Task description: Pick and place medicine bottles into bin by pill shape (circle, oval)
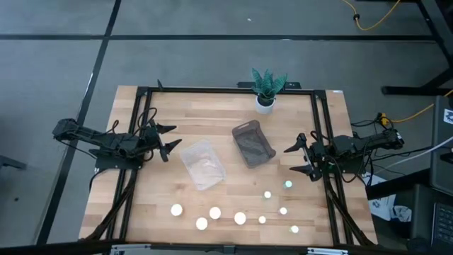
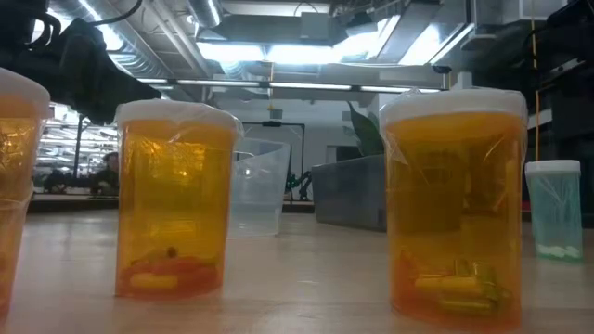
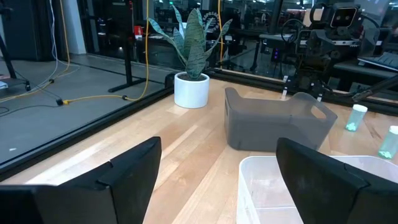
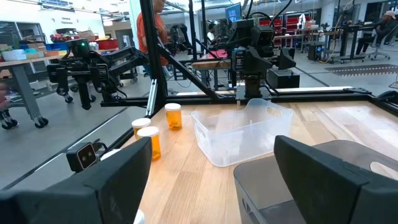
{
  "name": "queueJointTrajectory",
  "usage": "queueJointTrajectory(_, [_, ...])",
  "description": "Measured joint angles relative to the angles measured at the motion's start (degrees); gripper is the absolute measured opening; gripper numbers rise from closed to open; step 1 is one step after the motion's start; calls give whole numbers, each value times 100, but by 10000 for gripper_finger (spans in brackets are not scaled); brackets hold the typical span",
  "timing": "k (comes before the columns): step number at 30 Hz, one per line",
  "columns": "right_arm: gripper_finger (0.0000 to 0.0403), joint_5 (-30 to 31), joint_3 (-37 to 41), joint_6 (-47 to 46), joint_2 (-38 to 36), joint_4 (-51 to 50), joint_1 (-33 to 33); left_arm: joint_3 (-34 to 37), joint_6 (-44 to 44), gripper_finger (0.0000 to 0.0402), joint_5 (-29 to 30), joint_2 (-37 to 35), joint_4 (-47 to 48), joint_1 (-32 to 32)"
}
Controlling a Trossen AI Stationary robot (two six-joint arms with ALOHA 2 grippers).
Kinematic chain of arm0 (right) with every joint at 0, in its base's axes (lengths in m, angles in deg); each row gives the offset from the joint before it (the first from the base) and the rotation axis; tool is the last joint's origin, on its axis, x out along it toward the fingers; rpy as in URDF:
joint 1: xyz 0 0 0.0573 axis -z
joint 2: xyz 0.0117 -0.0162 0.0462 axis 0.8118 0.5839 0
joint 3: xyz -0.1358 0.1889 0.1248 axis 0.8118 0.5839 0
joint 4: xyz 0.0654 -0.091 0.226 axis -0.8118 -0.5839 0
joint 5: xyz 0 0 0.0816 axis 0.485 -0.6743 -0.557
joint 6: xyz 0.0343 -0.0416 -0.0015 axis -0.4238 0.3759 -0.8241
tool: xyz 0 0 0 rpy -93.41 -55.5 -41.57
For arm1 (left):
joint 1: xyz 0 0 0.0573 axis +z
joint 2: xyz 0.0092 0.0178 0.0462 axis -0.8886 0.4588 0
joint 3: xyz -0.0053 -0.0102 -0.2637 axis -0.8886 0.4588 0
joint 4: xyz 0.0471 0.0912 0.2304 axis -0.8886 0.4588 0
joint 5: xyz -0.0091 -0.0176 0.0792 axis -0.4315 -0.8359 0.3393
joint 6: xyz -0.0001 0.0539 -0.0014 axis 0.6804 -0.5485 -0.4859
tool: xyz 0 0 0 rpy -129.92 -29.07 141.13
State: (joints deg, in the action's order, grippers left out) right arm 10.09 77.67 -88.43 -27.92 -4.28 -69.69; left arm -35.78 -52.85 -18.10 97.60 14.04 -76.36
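Two trays sit mid-table: the clear tray (image 1: pixel 203 164) toward the left arm and the dark grey tray (image 1: pixel 253 143) just beside it toward the right arm, both with nothing visible inside. Four big amber bottles (image 1: pixel 214 213) stand in a loose row near the front edge of the table (image 1: pixel 141 212), and the smaller white-green bottles (image 1: pixel 283 210) are scattered to their right (pill shapes are too small to tell from above). The left gripper (image 1: pixel 169 139) hangs over the table just left of the clear tray, fingers spread wide and holding nothing. The right gripper (image 1: pixel 299 159) hovers right of the grey tray, just behind the small bottles, also wide open and empty. A potted plant (image 1: pixel 267 88) stands at the far edge.
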Motion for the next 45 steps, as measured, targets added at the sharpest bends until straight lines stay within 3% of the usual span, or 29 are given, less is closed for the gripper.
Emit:
queueJointTrajectory(10, [339, 0, 0, -36, 0, 6, 0, -1, 0, 310, 2, 0, 1, -2])
queueJointTrajectory(15, [339, 31, 2, -796, 0, 80, -1, -1, -259, 309, 101, -1, 2, 4])
queueJointTrajectory(28, [339, 246, 0, -1208, 2, 815, -2, 1, -488, 307, 107, 0, -24, 4])
queueJointTrajectory(33, [339, 113, -20, -1154, 4, 1610, -2, 1, -366, 311, 107, 1, -413, 4])
queueJointTrajectory(39, [339, 285, -841, -622, 426, 390, -2, 1, -433, 307, 107, 1, -513, 4])
queueJointTrajectory(45, [339, 348, -2305, -744, 1553, -1207, -2, 1, -449, 306, 107, 1, -512, 4])
